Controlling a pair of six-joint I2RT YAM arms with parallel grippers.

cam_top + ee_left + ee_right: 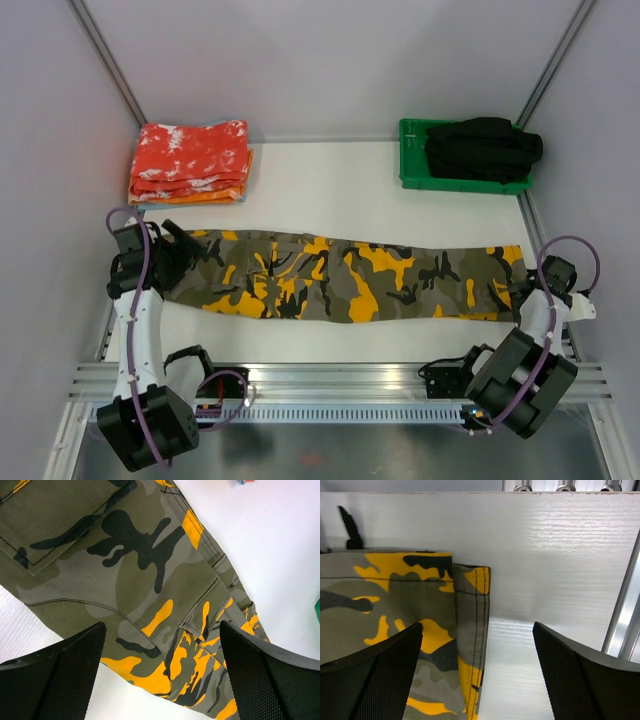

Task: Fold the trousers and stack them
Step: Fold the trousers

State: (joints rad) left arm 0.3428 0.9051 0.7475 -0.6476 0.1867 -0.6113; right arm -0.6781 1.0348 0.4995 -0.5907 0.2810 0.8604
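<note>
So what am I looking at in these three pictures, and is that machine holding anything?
It is two robot arms, the left arm and the right arm, bolted at the near edge of a white table. The wide picture comes from a fixed camera overhead; the other two from wrist cameras, showing the left fingers and right fingers as black pads below. Camouflage trousers lie stretched flat across the table. Behind them sit folded red-orange cloths and a green tray holding a black garment. Nothing is held: both pairs stand open, left at the waist end, right at the leg hems.
</note>
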